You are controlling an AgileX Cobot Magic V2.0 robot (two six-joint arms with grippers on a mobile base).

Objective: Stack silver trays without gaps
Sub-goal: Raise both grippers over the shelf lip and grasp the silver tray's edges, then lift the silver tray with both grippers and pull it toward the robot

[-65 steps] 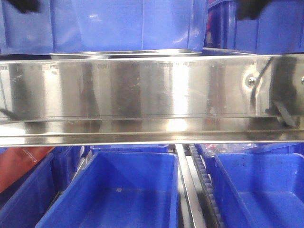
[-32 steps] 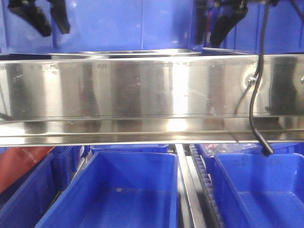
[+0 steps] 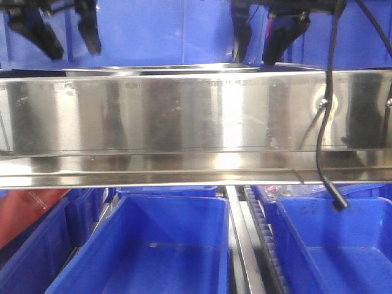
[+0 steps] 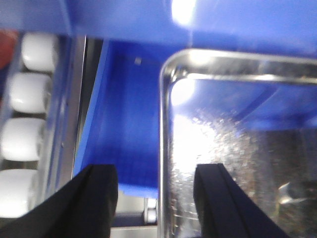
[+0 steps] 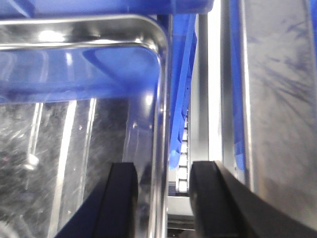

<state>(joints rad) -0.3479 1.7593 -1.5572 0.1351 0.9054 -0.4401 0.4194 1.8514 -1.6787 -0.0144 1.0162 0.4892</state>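
Over the preceding second both arms had descended into the front view. The left gripper point(image 3: 63, 33), formerly only a dark tip at the top-left corner of that view, hung above the left end of the shelf rail point(image 3: 184, 116). The right gripper point(image 3: 260, 40) had dropped and shifted left, and its black cable point(image 3: 324, 141) trailed down across the rail's right end. The silver tray point(image 3: 177, 67) had not moved. Assessment: the approach was nearly complete, no grasp had been made, and the stacking remained to be done.

Tray position: its rim showed just behind the rail's upper edge, between the two grippers. Whether it was one tray or several nested could not be determined.

Left wrist view: jaws spread wide and empty. The tray's left rim point(image 4: 161, 148) ran between the fingers point(image 4: 96, 203), clear of both. A blue bin point(image 4: 124, 124) lay beneath, with white rollers point(image 4: 25, 99) further left.

Right wrist view: jaws likewise spread, holding nothing. The tray's right rim point(image 5: 161, 124) ran between them, nearer the finger over the tray. Contact was not evident.
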